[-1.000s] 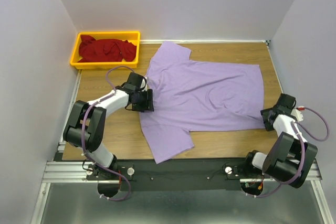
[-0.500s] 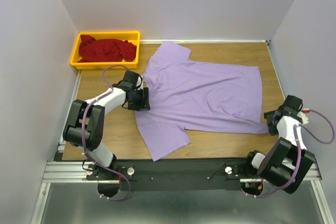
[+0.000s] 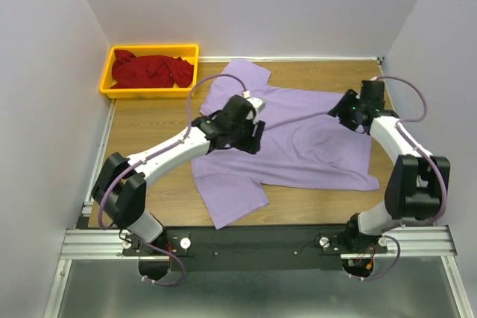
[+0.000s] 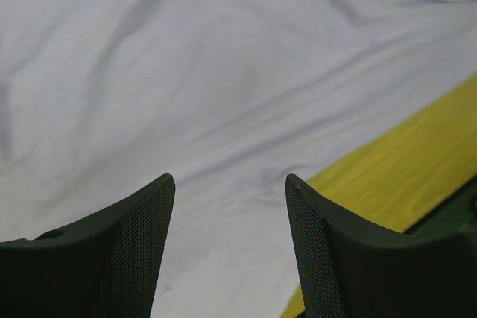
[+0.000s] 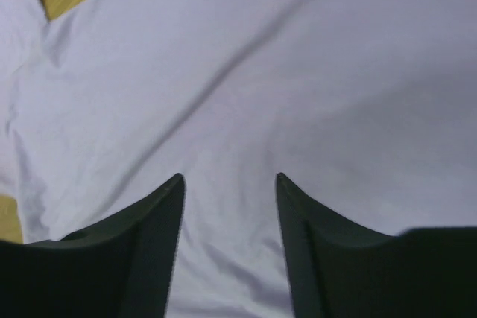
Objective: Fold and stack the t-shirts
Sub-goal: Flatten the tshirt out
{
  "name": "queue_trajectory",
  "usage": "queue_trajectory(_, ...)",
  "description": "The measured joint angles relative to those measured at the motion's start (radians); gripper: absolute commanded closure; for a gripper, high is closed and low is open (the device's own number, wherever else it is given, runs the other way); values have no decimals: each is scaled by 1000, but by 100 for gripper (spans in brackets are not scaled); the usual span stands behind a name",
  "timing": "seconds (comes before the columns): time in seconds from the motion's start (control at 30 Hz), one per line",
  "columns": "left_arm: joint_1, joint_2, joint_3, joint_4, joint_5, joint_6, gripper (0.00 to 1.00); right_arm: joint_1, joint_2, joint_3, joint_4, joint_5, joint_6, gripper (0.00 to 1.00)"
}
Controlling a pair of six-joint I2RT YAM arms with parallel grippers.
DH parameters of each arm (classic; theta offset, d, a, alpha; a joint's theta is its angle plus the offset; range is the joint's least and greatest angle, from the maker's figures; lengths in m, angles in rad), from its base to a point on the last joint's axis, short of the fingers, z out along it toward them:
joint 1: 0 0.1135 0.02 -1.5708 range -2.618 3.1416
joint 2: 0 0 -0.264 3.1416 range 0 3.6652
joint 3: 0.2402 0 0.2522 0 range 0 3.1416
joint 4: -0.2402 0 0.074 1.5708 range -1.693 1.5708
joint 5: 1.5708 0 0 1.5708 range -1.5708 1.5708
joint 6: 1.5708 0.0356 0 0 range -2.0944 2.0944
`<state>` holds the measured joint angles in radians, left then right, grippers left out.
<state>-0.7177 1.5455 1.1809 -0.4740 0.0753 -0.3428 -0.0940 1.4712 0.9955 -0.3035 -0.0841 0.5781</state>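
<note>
Your left pincer (image 4: 227, 184) and right pincer (image 5: 227, 178) both hang open over the light lavender cloth t-shirt (image 3: 305, 147), which lies spread on the worktop (image 3: 141, 118). The dark red cloth t-shirt (image 3: 153, 71) sits in the far-left yellow plastic bin (image 3: 149, 48). Pinching mid-body rather than an edge would likely bunch your fold.

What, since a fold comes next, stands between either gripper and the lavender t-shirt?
Nothing visible. The left gripper and right gripper both hang open directly over the lavender t-shirt, and only bare cloth shows beneath them.
</note>
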Motion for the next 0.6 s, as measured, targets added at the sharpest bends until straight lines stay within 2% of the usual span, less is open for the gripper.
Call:
queue_trajectory(0.1, -100, 49, 61, 23, 16, 12, 36, 66, 133, 79, 40, -67, -25, 50)
queue_trajectory(0.27, -236, 240, 200, 28, 56, 56, 40, 108, 300, 189, 84, -150, -49, 50)
queue_trajectory(0.4, -299, 366, 268, 14, 80, 89, 43, 126, 385, 264, 100, -182, -64, 50)
queue_trajectory(0.53, -312, 441, 311, -8, 101, 113, 47, 135, 456, 341, 115, -206, -75, 50)
queue_trajectory(0.6, -312, 467, 332, -19, 105, 121, 53, 135, 486, 369, 121, -218, -78, 50)
